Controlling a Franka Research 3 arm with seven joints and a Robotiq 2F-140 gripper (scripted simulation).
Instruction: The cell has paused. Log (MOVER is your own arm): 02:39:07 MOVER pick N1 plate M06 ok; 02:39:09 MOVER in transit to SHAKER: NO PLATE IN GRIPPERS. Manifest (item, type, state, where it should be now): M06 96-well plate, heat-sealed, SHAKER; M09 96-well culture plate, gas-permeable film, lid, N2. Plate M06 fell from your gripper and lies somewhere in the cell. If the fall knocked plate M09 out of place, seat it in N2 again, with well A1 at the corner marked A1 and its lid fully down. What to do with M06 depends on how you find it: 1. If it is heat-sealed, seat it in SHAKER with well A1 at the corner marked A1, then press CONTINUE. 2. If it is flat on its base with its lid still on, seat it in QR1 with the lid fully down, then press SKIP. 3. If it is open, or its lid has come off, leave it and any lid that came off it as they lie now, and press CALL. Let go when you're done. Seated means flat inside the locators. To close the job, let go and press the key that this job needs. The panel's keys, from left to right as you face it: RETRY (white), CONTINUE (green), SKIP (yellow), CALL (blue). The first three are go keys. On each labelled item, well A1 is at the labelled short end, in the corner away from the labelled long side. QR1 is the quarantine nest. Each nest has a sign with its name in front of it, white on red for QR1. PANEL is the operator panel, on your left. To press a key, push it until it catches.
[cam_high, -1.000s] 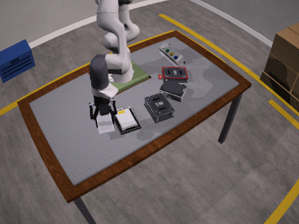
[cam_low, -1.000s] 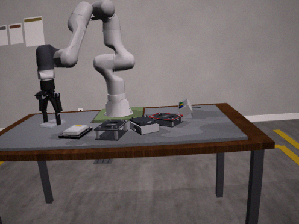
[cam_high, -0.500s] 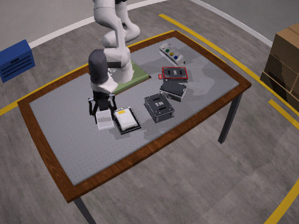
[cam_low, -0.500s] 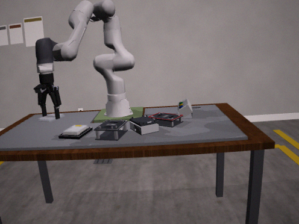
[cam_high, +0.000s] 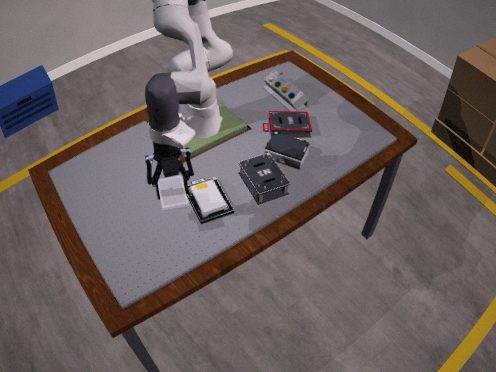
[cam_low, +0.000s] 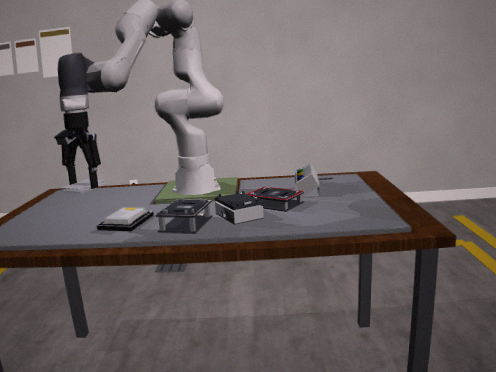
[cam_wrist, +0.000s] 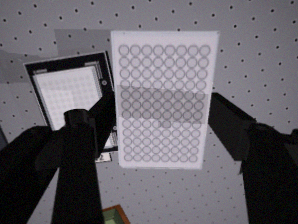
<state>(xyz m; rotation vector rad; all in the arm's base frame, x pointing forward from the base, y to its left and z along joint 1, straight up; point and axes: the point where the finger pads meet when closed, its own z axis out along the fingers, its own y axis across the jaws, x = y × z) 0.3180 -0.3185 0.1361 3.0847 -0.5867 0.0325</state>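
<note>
My gripper (cam_high: 173, 187) (cam_low: 84, 186) (cam_wrist: 161, 105) is shut on a pale 96-well plate (cam_high: 172, 201) (cam_low: 75, 189) (cam_wrist: 160, 65), one finger on each long side. The plate is held roughly level above the mat; a grey band crosses it. I cannot tell whether it has a film or lid. Beside it, a low black nest (cam_high: 218, 217) (cam_wrist: 67, 59) holds a white plate (cam_high: 211, 200) (cam_low: 125, 216) (cam_wrist: 65, 92) with a yellow label (cam_high: 201, 186). I cannot tell whether that plate sits fully flat.
Nest N1 (cam_high: 272, 184) (cam_low: 185, 203) stands right of the low nest. Beyond it are a dark-topped pale box (cam_high: 287, 147) (cam_low: 245, 213), the red-rimmed QR1 nest (cam_high: 290, 121) (cam_low: 273, 196) with a red sign (cam_high: 265, 127), and the key panel (cam_high: 287, 92) (cam_low: 308, 180) at the back.
</note>
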